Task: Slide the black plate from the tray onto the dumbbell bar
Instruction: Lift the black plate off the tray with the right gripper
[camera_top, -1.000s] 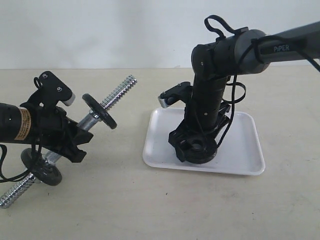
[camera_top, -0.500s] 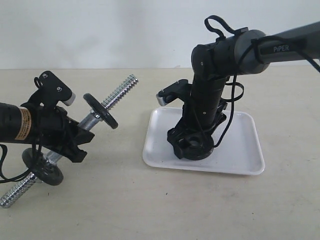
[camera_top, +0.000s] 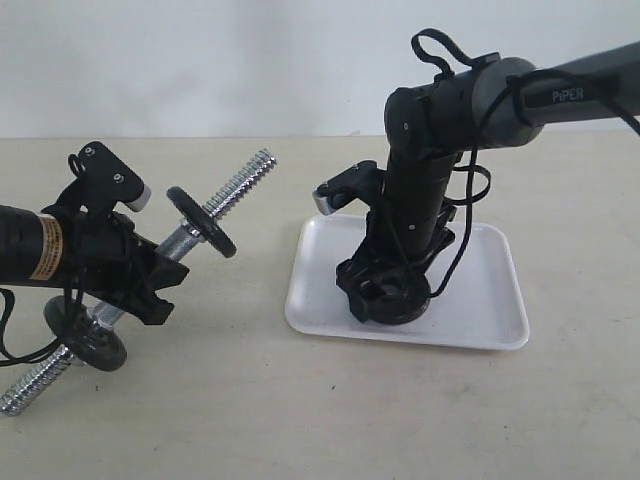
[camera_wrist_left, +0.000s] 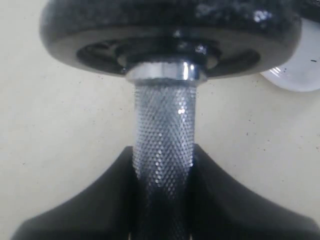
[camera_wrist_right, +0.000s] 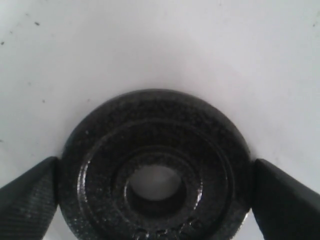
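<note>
— Beige tabletop, plain white wall behind. Where is the black plate?

— Flat on the tray, right of centre in the exterior view, hole facing up. The right gripper comes down on it from above. Its jaws stand wide, one either side of the rim, and in the wrist view both pads look to touch it. I take that as a grip, with the plate not yet lifted off the tray.

— And the dumbbell bar?

— The left gripper is clamped on its knurled middle. Its long axis runs diagonally from the lower left corner up toward the top middle of the frame, tilted off the table.

— Which end takes the plate?

— The upper threaded one, I'd say. It is bare beyond the fixed disc and points toward the tray, to the upper left of the plate.

— What does the move turn on, then?

— The hole's axis is upright and the bar's is slanted, so the plate probably has to be tipped until the two line up.
</note>
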